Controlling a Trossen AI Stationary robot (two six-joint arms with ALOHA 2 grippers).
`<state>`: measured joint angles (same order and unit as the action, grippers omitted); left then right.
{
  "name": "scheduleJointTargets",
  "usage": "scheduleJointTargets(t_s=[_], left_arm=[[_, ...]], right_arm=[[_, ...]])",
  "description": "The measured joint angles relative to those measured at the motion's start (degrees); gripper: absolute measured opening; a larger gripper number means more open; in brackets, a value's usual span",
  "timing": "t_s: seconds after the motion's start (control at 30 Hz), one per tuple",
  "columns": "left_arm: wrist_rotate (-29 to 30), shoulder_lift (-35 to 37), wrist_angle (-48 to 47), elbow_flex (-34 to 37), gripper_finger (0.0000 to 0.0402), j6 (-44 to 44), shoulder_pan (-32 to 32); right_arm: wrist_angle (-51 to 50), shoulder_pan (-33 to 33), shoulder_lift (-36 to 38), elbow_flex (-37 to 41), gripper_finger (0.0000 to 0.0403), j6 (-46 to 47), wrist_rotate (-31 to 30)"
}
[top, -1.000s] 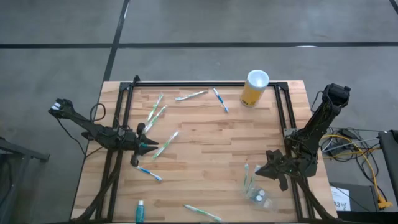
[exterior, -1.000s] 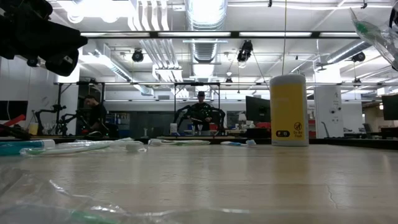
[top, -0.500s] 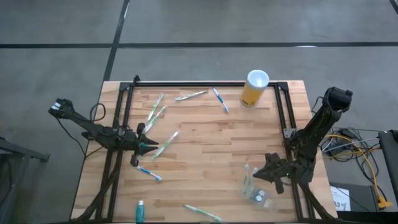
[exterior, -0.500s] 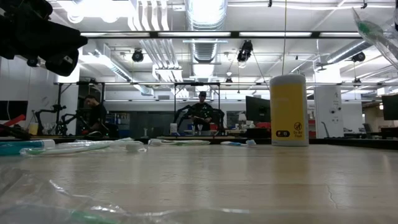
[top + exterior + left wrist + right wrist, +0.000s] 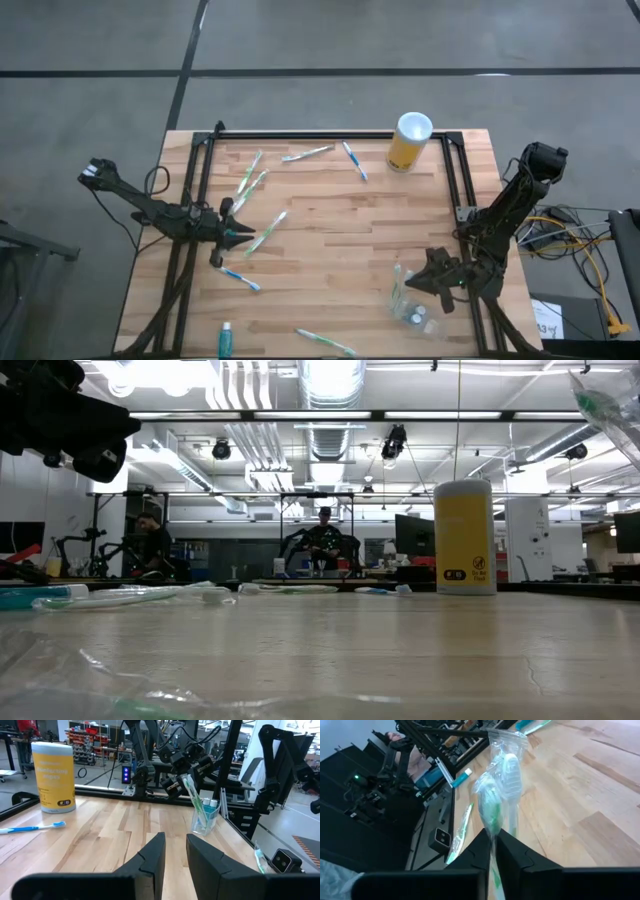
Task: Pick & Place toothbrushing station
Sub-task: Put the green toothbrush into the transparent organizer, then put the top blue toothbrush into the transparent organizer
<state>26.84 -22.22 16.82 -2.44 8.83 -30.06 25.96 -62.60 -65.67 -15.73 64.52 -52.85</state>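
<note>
Overhead and table-level cameras share the yellow cylinder (image 5: 409, 141); wrist cameras sit seemingly closer.

Robotics lab or workshop: exposed silver ceiling ducts (image 5: 330, 385), strip lighting, dark monitor screens (image 5: 418, 536), other dark robot arm rigs (image 5: 318, 548), seated person (image 5: 150, 540), grey concrete floor (image 5: 300, 40).

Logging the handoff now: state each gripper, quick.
Left gripper: slightly parted, holding nothing.
Right gripper: pinching a wrapped green toothbrush above the clear cup.
</note>
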Motion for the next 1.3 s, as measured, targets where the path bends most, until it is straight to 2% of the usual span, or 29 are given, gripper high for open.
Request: scheduleJointTargets(t_s=[0.37, 0.63, 0.87, 1.1, 1.3], left_arm=[[0.0, 0.0, 0.0, 0.0, 0.0083, 0.0, 0.0], [0.0, 0.0, 0.0, 0.0, 0.0083, 0.0, 0.0], [0.0, 0.0, 0.0, 0.0, 0.0083, 0.0, 0.0], [0.0, 0.0, 0.0, 0.0, 0.0083, 0.0, 0.0], [0.0, 0.0, 0.0, 0.0, 0.0083, 0.0, 0.0]], right_arm=[[-0.1, 0.0, 0.0, 0.0, 0.0105, 0.8, 0.7], [-0.4, 0.0, 0.0, 0.0, 0.0112, 2.4, 0.4], [-1.3, 0.0, 1.7, 0.0, 0.0112, -0.4, -1.3], [-10.5, -0.2, 8.2, -1.3, 0.0112, -2.0, -2.7], [-31.9, -0.1, 14.0, -8.4, 0.0112, -0.9, -2.7]])
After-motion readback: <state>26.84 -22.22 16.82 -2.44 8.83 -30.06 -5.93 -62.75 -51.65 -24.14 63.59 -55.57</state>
